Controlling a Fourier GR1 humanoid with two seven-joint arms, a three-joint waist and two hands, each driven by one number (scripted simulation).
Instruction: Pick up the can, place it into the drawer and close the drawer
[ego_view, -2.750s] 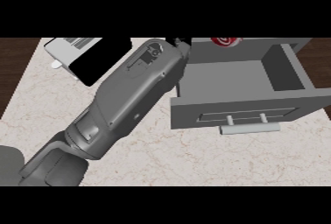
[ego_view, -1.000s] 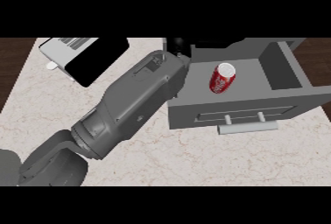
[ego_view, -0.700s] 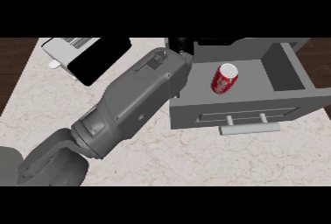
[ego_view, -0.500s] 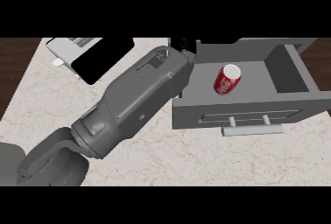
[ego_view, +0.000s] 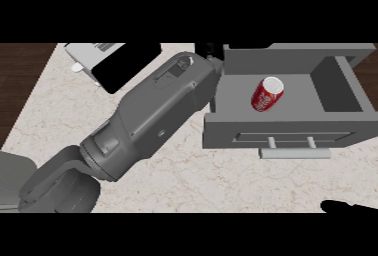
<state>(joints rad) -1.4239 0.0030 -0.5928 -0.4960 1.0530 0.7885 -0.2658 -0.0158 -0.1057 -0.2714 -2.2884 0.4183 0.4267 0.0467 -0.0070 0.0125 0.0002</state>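
A red can (ego_view: 266, 94) with a white top stands upright on the floor of the open grey drawer (ego_view: 339, 87), nothing touching it. My left forearm (ego_view: 151, 117) crosses the counter from the lower left up to the drawer's back left corner. Only a dark bit of my left hand (ego_view: 210, 49) shows there, beside the drawer wall and apart from the can. The drawer's front panel (ego_view: 284, 135) with its bar handle (ego_view: 294, 153) faces me. A black tip of my right hand (ego_view: 348, 206) shows at the lower right edge, well below the drawer.
A white appliance (ego_view: 87, 54) and a black flat panel (ego_view: 127, 66) stand at the back left, partly behind my forearm. The pale marble counter (ego_view: 221, 185) ends at a dark wooden floor (ego_view: 18, 80) on the left.
The can, earlier at the drawer's back by my left hand, now stands free in the drawer's middle. My left arm has hardly moved in the last second. My right hand's tip has come into view.
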